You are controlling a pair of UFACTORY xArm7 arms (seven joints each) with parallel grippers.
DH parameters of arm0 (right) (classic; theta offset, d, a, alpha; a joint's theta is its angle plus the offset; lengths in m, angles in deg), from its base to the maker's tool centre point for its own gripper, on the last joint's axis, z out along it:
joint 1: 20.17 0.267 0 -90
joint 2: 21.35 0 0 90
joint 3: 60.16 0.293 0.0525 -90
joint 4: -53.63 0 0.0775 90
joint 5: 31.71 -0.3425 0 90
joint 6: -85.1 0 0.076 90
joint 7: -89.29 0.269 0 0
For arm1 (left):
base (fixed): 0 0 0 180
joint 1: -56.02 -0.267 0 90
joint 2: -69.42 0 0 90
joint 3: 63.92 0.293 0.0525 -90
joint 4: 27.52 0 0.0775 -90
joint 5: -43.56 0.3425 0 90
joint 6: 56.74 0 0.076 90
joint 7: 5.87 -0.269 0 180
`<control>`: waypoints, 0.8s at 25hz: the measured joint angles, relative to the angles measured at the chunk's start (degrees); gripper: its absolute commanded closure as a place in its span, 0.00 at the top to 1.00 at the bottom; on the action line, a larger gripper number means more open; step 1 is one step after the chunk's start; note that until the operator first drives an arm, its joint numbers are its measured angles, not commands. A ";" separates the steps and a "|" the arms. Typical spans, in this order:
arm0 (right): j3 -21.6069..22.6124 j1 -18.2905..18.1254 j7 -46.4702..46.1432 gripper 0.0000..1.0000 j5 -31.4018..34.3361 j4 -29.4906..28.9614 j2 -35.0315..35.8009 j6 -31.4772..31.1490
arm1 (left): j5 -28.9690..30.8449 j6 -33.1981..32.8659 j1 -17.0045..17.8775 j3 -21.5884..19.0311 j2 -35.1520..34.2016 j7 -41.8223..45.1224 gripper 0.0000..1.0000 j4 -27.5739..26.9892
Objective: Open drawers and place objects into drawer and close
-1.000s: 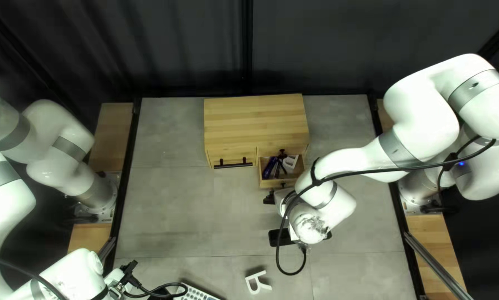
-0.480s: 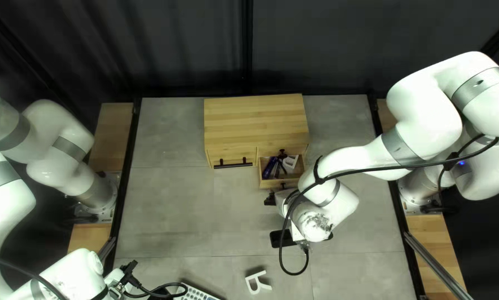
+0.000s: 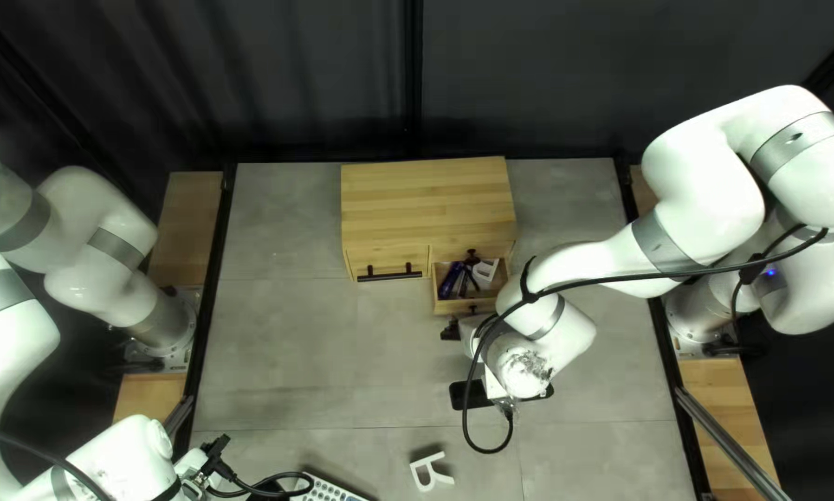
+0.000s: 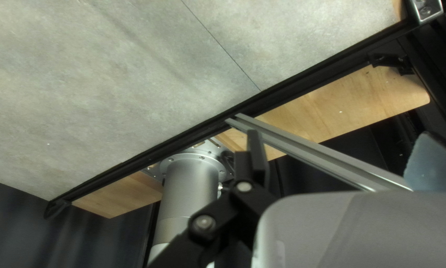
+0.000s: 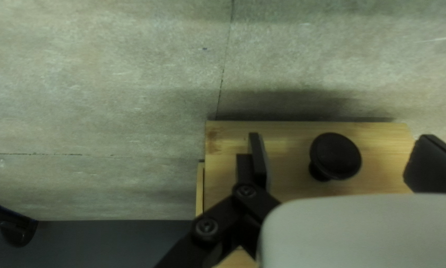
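Counter (image 3: 296, 353) in pale grey with a faint stone pattern, seen from above, with a dark curtain (image 3: 250, 74) behind its far edge. From left to right: at the bottom left of the top left view is the left hand (image 3: 216, 447), its two fingers standing wide apart with nothing gripped. In its own wrist view, a silver metal rail (image 4: 307, 149) runs slantwise beyond it.

Next comes part of one white keyboard (image 3: 329, 490), cut off by the view's near edge. Above it, toward the far side of the counter, stands one box-shaped cabinet (image 3: 426, 204) of light striped wood with two drawers side by side. The left drawer (image 3: 366, 261) is closed and has one black bar handle (image 3: 389, 275). One white letter R (image 3: 431, 471) lies flat on the counter, nearer the camera than the cabinet.

The right drawer (image 3: 449, 307) is pulled out and holds at least three things: a dark blue object (image 3: 451, 280) at its left, a slim black object (image 3: 469, 276) in the middle, and a white object (image 3: 486, 267) at its right. Its front carries one round black knob (image 5: 335, 156) on a short stem.

The right hand (image 3: 450, 330) is just in front of this drawer, fingers well apart, one on each side of the knob and neither touching it
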 measured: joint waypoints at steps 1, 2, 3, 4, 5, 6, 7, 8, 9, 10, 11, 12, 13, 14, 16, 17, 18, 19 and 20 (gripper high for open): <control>-0.02 0.05 0.17 1.00 0.12 0.10 -0.05 -0.06 | 0.00 0.00 0.00 0.00 0.00 0.00 1.00 0.00; -0.04 0.13 0.35 1.00 0.27 0.19 -0.08 -0.18 | 0.00 0.00 0.00 0.00 0.00 0.00 1.00 0.00; -0.06 0.20 0.49 1.00 0.39 0.25 -0.10 -0.29 | 0.00 0.00 0.00 0.00 0.00 0.00 1.00 0.00; -0.08 0.27 0.65 1.00 0.55 0.33 -0.12 -0.40 | 0.00 0.00 0.00 0.00 0.00 0.00 1.00 0.00; -0.12 0.33 0.83 1.00 0.74 0.44 -0.16 -0.50 | 0.00 0.00 0.00 0.00 0.00 0.00 1.00 0.00; -0.15 0.36 0.97 1.00 0.90 0.55 -0.21 -0.54 | 0.00 0.00 0.00 0.00 0.00 0.00 1.00 0.00; -0.20 0.38 1.11 1.00 1.06 0.66 -0.26 -0.57 | 0.00 0.00 0.00 0.00 0.00 0.00 1.00 0.00; -0.25 0.39 1.24 1.00 1.23 0.77 -0.32 -0.59 | 0.00 0.00 0.00 0.00 0.00 0.00 1.00 0.00; -0.30 0.40 1.35 1.00 1.37 0.87 -0.37 -0.60 | 0.00 0.00 0.00 0.00 0.00 0.00 1.00 0.00; -0.37 0.40 1.45 1.00 1.55 0.97 -0.41 -0.60 | 0.00 0.00 0.00 0.00 0.00 0.00 1.00 0.00; -0.43 0.39 1.50 1.00 1.66 1.04 -0.44 -0.60 | 0.00 0.00 0.00 0.00 0.00 0.00 1.00 0.00; -0.47 0.36 1.50 1.00 1.74 1.08 -0.47 -0.62 | 0.00 0.00 0.00 0.00 0.00 0.00 1.00 0.00; -0.53 0.33 1.50 1.00 1.82 1.13 -0.49 -0.62 | 0.00 0.00 0.00 0.00 0.00 0.00 1.00 0.00; -0.59 0.28 1.47 1.00 1.90 1.19 -0.52 -0.62 | 0.00 0.00 0.00 0.00 0.00 0.00 1.00 0.00; -0.71 0.16 1.38 1.00 2.08 1.32 -0.61 -0.57 | 0.00 0.00 0.00 0.00 0.00 0.00 1.00 0.00; -0.77 0.10 1.32 1.00 2.16 1.40 -0.68 -0.55 | 0.00 0.00 0.00 0.00 0.00 0.00 1.00 0.00; -0.81 0.05 1.25 1.00 2.23 1.49 -0.77 -0.54 | 0.00 0.00 0.00 0.00 0.00 0.00 1.00 0.00; -0.86 -0.01 1.16 1.00 2.31 1.62 -0.92 -0.53 | 0.00 0.00 0.00 0.00 0.00 0.00 1.00 0.00; -0.89 -0.05 1.08 1.00 2.38 1.76 -1.07 -0.51 | 0.00 0.00 0.00 0.00 0.00 0.00 1.00 0.00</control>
